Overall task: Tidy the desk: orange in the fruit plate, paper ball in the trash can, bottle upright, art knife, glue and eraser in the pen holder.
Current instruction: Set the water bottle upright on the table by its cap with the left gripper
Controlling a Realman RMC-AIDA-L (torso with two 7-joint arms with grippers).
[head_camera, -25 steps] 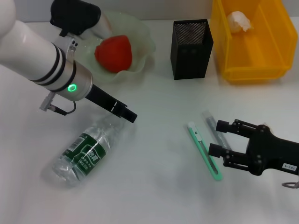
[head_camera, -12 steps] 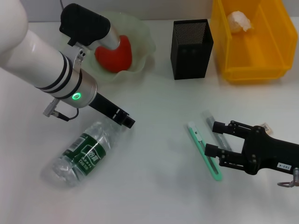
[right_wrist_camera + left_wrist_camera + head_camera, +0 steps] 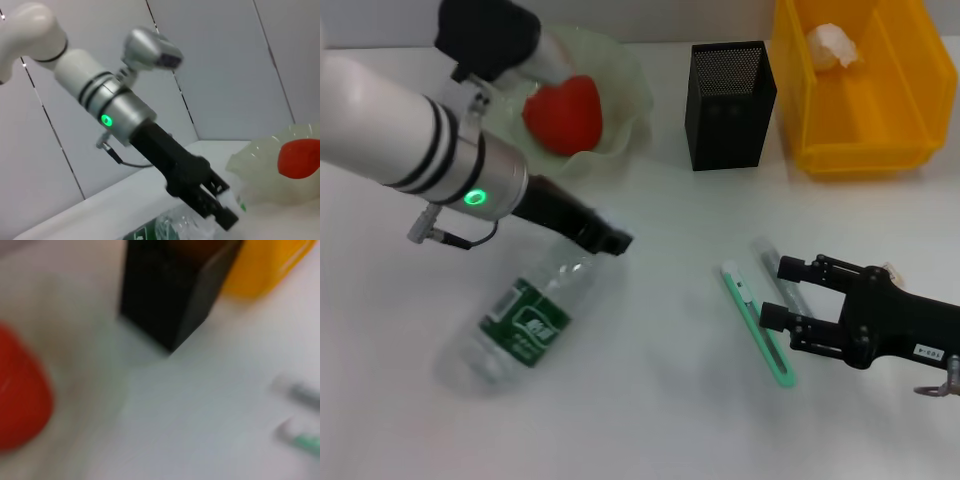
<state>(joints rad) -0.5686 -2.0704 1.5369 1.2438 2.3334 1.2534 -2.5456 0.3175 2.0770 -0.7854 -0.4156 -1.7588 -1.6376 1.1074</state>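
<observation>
While the left pincer (image 3: 610, 241) clamps the bottle (image 3: 525, 320) neck, the right pincer (image 3: 780, 292) hangs apart over the art knife (image 3: 757, 320).

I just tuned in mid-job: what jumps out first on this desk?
The left gripper is at the neck of the bottle, which lies on its side near the desk's left. Behind it, red fruit sits in the pale plate. On the right, the open right gripper hovers at the green knife.
</observation>
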